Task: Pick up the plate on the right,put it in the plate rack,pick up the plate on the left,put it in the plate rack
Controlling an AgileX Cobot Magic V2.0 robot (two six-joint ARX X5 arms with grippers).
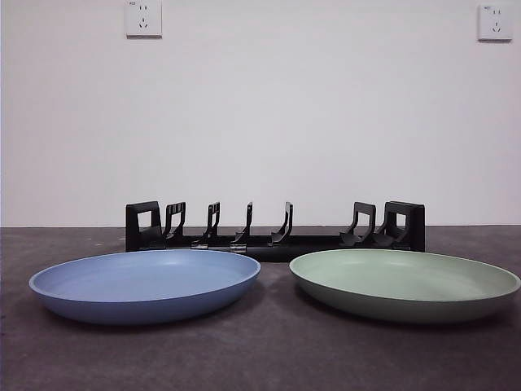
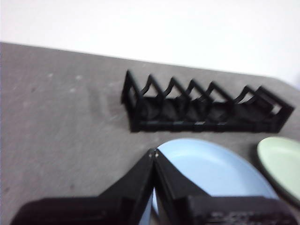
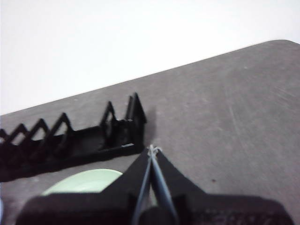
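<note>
On the left of the table you've got the blue plate lying flat, with the left gripper hanging above its near rim, jaws pressed together and holding nothing. Behind and between the two plates sits the plate rack, empty, prongs running left to right. On the right is the green plate, also flat, and the right gripper sits above its outer edge, clenched too with nothing in it.

What could bite you, in my view: both plates are shallow with low, sloping rims, so a pinch on the edge probably slips or just shoves the plate across the table. You'd also need to open those jaws before coming down, otherwise you're only poking the rim. The two plates sit near each other, so nudging the green one left could knock it into the blue one. The rack is just behind both plates, so a plate lifted low might clip the prongs or the blocky end and drag the rack. Dropping a plate between prongs at a tilt could leave it leaning or rolling out.

Other stuff around: plain wall with two sockets up high, nothing else on the table blocking you.
</note>
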